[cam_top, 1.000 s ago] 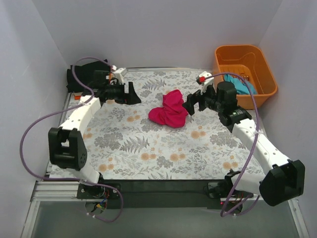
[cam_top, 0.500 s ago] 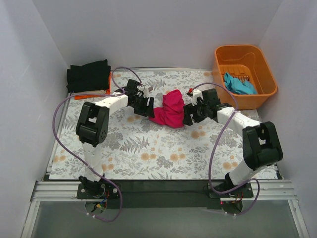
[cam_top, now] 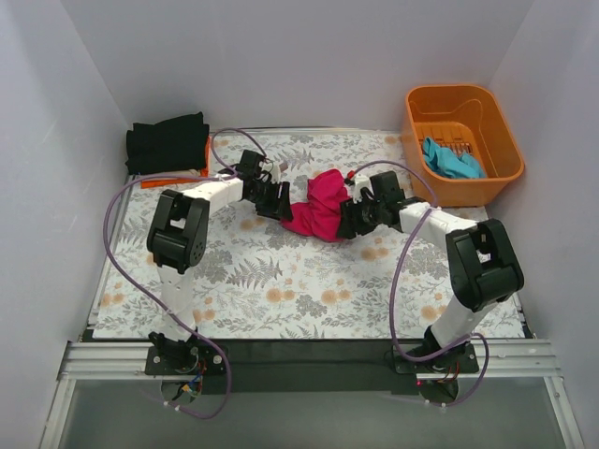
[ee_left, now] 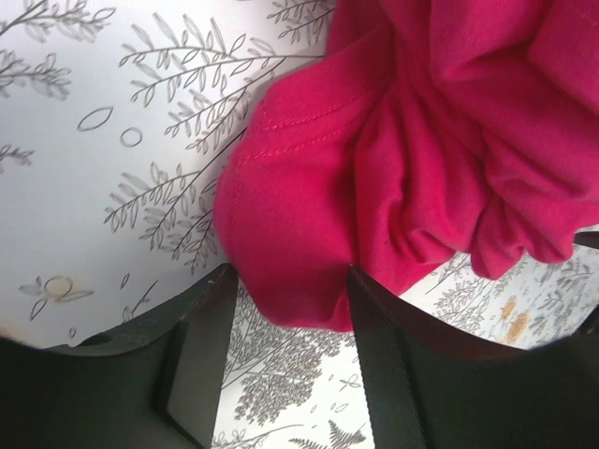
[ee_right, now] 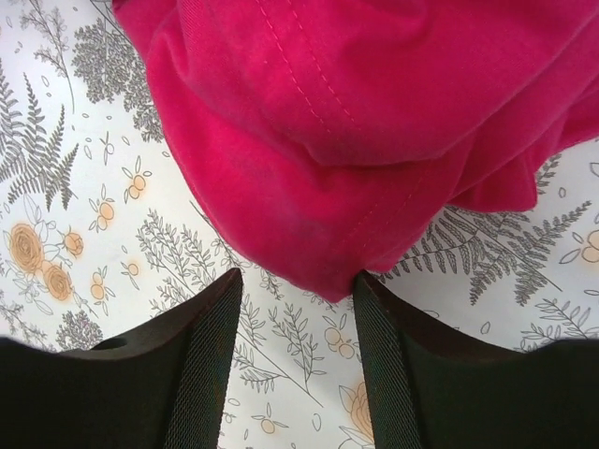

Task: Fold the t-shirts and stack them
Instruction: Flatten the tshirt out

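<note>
— What do we have at the far left corner of the worktop [cam_top: 281, 281]?

— A folded black t-shirt [cam_top: 168, 142]. An orange t-shirt [cam_top: 174, 181] shows as a thin strip under its near edge, and we cannot tell whether more lies between them.

— And the left gripper [cam_top: 280, 203]?

— We see it low over the far middle of the worktop, at the left side of the pink t-shirt [cam_top: 323, 208]. In the left wrist view its fingers [ee_left: 201, 360] are partly closed. A stitched fold of the pink cloth reaches into the gap between their tips, and nothing is pinched.

— The pink t-shirt itself?

— It lies crumpled in a heap between the two grippers, a little toward the far edge from the centre.

— The right gripper [cam_top: 349, 220]?

— It is at the heap's right side, facing the left one. Our right wrist view shows its fingers [ee_right: 393, 383] partly closed too. The shirt's hem comes down just between their tips, but we can't quite tell whether the pads touch it.

— The far right corner?

— The orange basket [cam_top: 504, 140] sits there, and the teal t-shirt [cam_top: 451, 159] lies loose inside it.
</note>
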Controlling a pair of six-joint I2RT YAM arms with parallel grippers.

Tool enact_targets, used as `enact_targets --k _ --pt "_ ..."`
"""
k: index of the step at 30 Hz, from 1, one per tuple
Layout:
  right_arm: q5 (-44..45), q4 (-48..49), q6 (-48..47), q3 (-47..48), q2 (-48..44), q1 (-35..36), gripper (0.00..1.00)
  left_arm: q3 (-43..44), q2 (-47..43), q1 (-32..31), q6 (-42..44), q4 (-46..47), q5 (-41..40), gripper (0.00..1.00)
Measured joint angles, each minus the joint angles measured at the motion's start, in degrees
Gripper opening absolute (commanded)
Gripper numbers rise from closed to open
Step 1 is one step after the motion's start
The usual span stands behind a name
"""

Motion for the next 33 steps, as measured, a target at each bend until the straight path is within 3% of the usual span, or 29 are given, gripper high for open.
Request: enact_targets --k 2,4,5,6,13,18,23,30,33 --pt "-0.2 0.2 0.2 0.0 0.9 0.0 0.4 0.5 0.7 0.0 -0.6 0.3 1.1 0.31" --pt "-0.2 0.0 0.2 0.0 1.5 0.0 0.24 0.6 1.2 0.0 -1.2 0.4 1.8 0.18" --pt "-0.2 -0.1 0.4 0.0 1.5 0.0 0.15 0.6 1.4 0.0 -1.1 0.4 2.1 0.0" --pt "-0.3 -0.1 0.4 0.0 1.4 0.0 0.02 0.6 1.6 0.0 -1.8 0.3 2.3 0.0" --pt "0.5 -5.0 -2.0 1.9 -2.8 -0.5 0.01 0.8 -0.1 1.5 -3.1 0.6 3.4 0.0" --pt "1.5 -7.8 -6.3 9.1 -10.4 -3.0 0.01 0.1 -9.9 9.3 -5.4 1.9 4.3 0.0" --pt "2.3 -8.5 -9.7 22.6 -10.1 -6.1 0.01 7.9 -18.7 17.4 -6.8 4.5 1.7 0.0" --pt "2.3 -11.1 -10.4 54.9 6.2 -9.7 0.01 27.9 -16.2 19.6 -7.7 7.8 -3.0 0.0" --pt "2.3 -11.9 -10.5 59.9 7.4 -11.2 0.01 31.0 -16.9 20.9 -7.0 8.1 -4.5 0.0"
